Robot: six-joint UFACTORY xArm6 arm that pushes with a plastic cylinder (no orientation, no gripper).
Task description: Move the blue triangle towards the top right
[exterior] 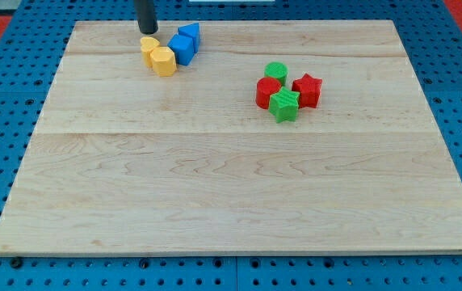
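Observation:
The blue triangle [189, 33] lies near the view's top, left of centre, touching a blue cube [182, 48] just below it. My tip [147, 31] is at the view's top, left of the blue triangle and just above a yellow block [149, 44]. A second yellow block [163, 61] lies below and right of the first, touching the blue cube's left side.
A cluster lies right of centre: a green round block [275, 70], a red round block [268, 92], a green star [283, 104] and a red star [307, 90]. The wooden board [231, 186] sits on a blue pegboard.

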